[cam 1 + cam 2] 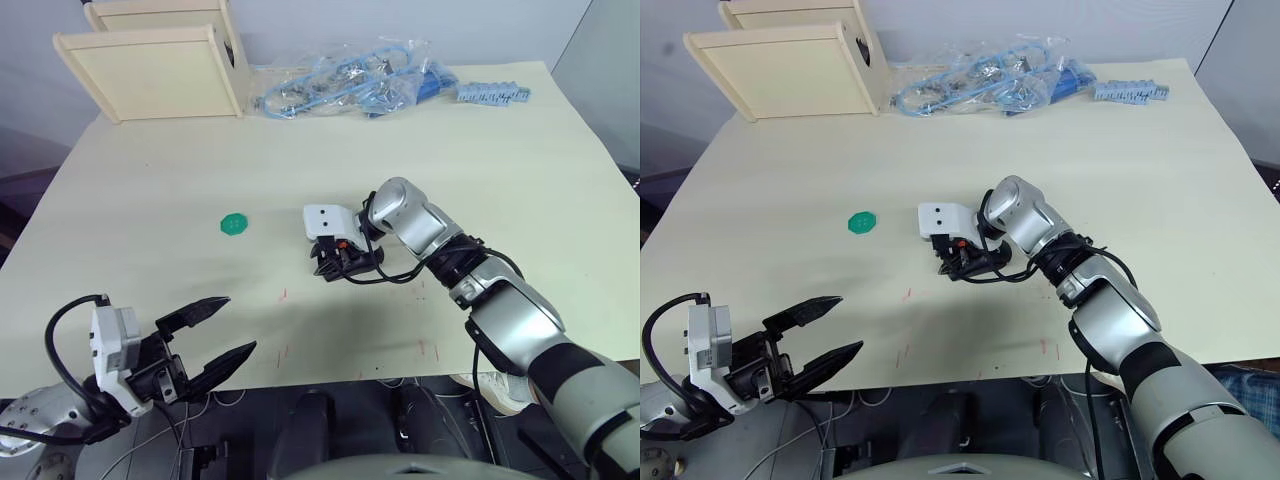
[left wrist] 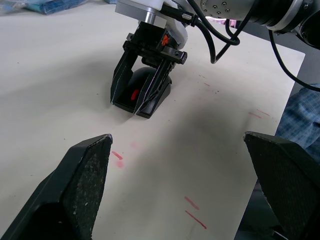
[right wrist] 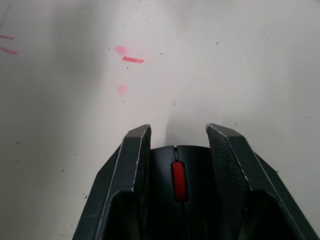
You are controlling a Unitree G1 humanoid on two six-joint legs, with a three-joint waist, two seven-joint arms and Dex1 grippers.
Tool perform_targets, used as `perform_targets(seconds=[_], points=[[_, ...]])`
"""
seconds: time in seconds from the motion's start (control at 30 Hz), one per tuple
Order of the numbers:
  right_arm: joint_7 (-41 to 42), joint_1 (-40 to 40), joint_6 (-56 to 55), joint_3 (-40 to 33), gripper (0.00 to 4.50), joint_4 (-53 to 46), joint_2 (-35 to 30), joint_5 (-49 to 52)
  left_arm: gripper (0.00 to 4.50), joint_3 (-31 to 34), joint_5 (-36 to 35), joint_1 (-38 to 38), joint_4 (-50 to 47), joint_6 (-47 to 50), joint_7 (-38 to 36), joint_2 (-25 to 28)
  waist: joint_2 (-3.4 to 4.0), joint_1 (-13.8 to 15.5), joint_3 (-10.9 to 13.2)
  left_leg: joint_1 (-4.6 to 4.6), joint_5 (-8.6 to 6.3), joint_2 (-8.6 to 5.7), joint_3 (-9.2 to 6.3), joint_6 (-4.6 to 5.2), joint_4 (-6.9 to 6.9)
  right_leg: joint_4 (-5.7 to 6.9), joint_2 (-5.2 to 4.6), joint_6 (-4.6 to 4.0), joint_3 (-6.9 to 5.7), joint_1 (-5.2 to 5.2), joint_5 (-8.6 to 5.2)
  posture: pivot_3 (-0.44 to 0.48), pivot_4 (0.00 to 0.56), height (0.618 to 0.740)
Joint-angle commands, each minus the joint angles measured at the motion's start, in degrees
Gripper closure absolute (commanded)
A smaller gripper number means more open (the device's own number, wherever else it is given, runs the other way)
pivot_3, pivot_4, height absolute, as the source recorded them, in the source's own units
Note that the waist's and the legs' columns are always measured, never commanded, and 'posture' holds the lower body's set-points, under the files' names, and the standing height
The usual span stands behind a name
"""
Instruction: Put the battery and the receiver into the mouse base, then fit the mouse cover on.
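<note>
Straddling the mouse base (image 2: 145,90) mid-table (image 1: 500,160), the right gripper (image 3: 176,150) pressed its fingers against both flanks; the left gripper (image 1: 215,335) hovered near the table's front edge, fingers spread and empty.

Setting: robotics lab or workshop. Evidence: plain cream desk (image 1: 150,180) with red pen marks (image 2: 192,210); bagged blue cables (image 1: 345,85); light wooden boxes (image 1: 150,65); blue connector strip (image 1: 493,94); green disc (image 1: 233,224).
</note>
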Motion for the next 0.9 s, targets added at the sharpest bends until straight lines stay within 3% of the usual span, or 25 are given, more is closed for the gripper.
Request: perform_targets(seconds=[0.03, 0.23, 0.47, 0.73, 0.9], points=[[0.3, -0.6, -0.6, 0.5, 2.67, 1.8, -0.1, -1.3, 0.00, 0.2, -0.2, 0.5, -1.0, -1.1, 0.1, -0.2, 0.00, 0.0, 0.0, 0.00, 0.00, 0.00, 0.00, 0.00, 0.00, 0.00, 0.00, 0.00, 0.00, 0.00, 0.00, 0.000, 0.150, 0.740], [0.5, 0.0, -1.0, -2.8, 2.67, 2.3, 0.4, 1.9, 0.00, -0.3, -0.1, 0.3, -1.0, -1.4, 0.6, -0.4, 0.00, 0.0, 0.0, 0.01, 0.00, 0.00, -0.01, -0.01, 0.00, 0.00, 0.00, 0.00, -0.01, 0.02, 0.00, 0.000, 0.150, 0.740], [5.0, 6.9, 2.2, -16.1, 2.67, -14.4, -4.5, 17.0, 0.00, 0.2, -0.5, 0.7, -1.3, -1.5, 0.9, -0.6, 0.01, 0.1, 0.0, -0.17, 0.00, 0.02, -0.17, -0.01, 0.01, -0.05, -0.03, 0.00, -0.12, -0.04, 0.00, 0.000, 0.150, 0.740], [-2.2, 19.6, 6.5, -27.0, 2.67, -26.7, -8.8, 26.9, 0.00, 0.2, -1.3, -0.7, -0.5, -1.0, 0.8, 0.1, 0.01, 0.1, 0.0, -0.26, 0.00, 0.00, -0.35, 0.00, 0.03, -0.04, -0.02, -0.01, -0.27, -0.04, 0.00, 0.000, 0.150, 0.740], [-7.3, 25.6, 8.0, -28.3, 2.67, -30.2, -8.4, 29.4, 0.00, 0.2, -1.6, -1.8, 0.0, -0.6, 0.6, 0.6, 0.01, -0.1, 0.0, -0.23, 0.01, -0.01, -0.26, 0.00, 0.06, -0.03, -0.01, 0.00, -0.20, -0.03, 0.00, 0.000, 0.150, 0.740]])
